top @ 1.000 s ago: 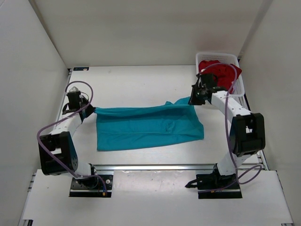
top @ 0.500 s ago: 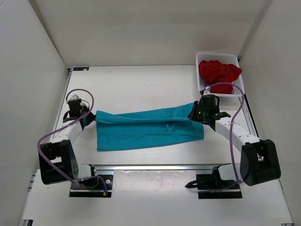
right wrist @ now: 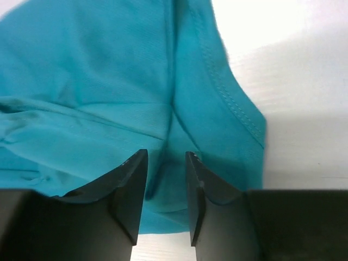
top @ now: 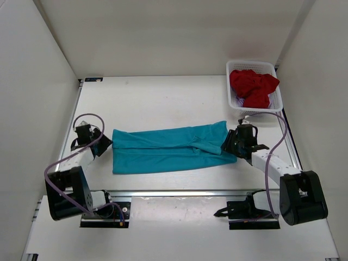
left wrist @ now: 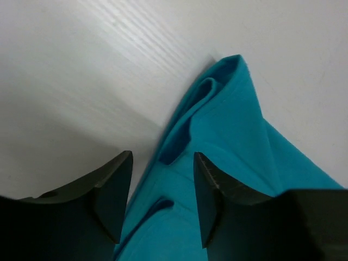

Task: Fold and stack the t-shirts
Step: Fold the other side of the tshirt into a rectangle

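Note:
A teal t-shirt lies folded lengthwise as a long band across the middle of the table. At its left end, my left gripper is low over the table and open, with the folded teal corner loose between and beyond its fingers. My right gripper is at the right end, also open, and the teal hem lies flat under its jaws. A dark red t-shirt sits bunched in the basket.
The white mesh basket stands at the back right corner, just behind my right arm. White walls close the table on the left, back and right. A metal rail runs along the near edge.
Both grippers brought the teal shirt's lifted far edge toward the near side and down onto the table. Both then opened and let go, leaving a narrower folded band.

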Motion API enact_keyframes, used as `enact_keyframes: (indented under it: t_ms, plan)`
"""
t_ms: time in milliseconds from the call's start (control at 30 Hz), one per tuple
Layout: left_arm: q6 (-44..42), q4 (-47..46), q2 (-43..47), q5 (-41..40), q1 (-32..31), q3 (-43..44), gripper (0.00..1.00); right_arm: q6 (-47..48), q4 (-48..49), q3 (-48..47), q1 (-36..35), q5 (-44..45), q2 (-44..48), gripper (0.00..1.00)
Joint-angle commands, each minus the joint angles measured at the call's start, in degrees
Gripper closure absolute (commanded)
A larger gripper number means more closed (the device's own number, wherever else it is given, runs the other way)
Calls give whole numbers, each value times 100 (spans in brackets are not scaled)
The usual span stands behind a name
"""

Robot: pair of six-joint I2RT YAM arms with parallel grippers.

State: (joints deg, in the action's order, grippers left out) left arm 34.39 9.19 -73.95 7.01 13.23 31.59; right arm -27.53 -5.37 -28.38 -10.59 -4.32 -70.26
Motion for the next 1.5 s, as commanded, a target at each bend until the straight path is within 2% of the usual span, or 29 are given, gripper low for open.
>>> enact_keyframes:
  t_ms: [0, 67, 133, 200, 233, 300, 367, 433, 533, 600, 767, 800, 933, 1000, 1133, 1233, 1333, 1467]
  plan:
    - [147, -137, 845, -22, 66, -31, 44, 19, 220, -264, -293, 396, 512, 67]
    - [199, -154, 1197, -294, -205, -65, 49, 107, 229, -421, -495, 606, 566, 75]
    - [217, -286, 1610, -586, -531, -170, 54, 352, 291, -755, -707, 503, 269, 91]
    - [278, -505, 1752, -822, -979, -276, 57, 572, 273, -1254, -900, 57, -337, 95]
    - [287, -584, 1727, -806, -1050, -303, 58, 712, 273, -1571, -910, -103, -774, 94]
    - [279, -655, 1543, -841, -1444, -276, 59, 801, 194, -2019, -945, -473, -1383, 86]
    - [287, -795, 1244, -754, -1595, -189, 61, 951, 317, -2355, -1059, -544, -2024, 69]
    - [410, -1075, 815, -492, -1640, -215, 63, 1082, 107, -2855, -1164, -885, -2395, 65]
    - [612, -1427, 488, -113, -1631, -434, 66, 1153, -78, -3217, -1366, -668, -2861, 62]
    - [604, -1516, 487, -155, -1779, -522, 68, 1179, -105, -3253, -1472, -623, -3020, 62]
    - [577, -1684, 680, -314, -2114, -795, 67, 1092, 9, -2832, -1656, -658, -2774, 63]
    - [577, -1719, 733, -331, -2158, -830, 67, 1048, -52, -2735, -1683, -623, -2687, 65]
    - [604, -1771, 847, -261, -2202, -909, 67, 1030, -315, -2515, -1876, -430, -2397, 90]
    - [612, -1763, 891, -252, -2168, -971, 67, 925, -500, -2383, -2025, -185, -2238, 95]
    - [648, -1824, 970, -200, -2220, -971, 67, 583, -570, -1944, -2359, -43, -1685, 95]
    - [700, -1851, 997, -182, -2246, -997, 67, 258, -431, -1637, -2588, -323, -1447, 94]
    - [727, -1886, 970, -121, -2202, -988, 66, -85, -282, -1452, -2798, -666, -1368, 79]
    - [744, -1842, 1005, -59, -2185, -901, 66, -148, -140, -1591, -2870, -1614, -1324, 73]
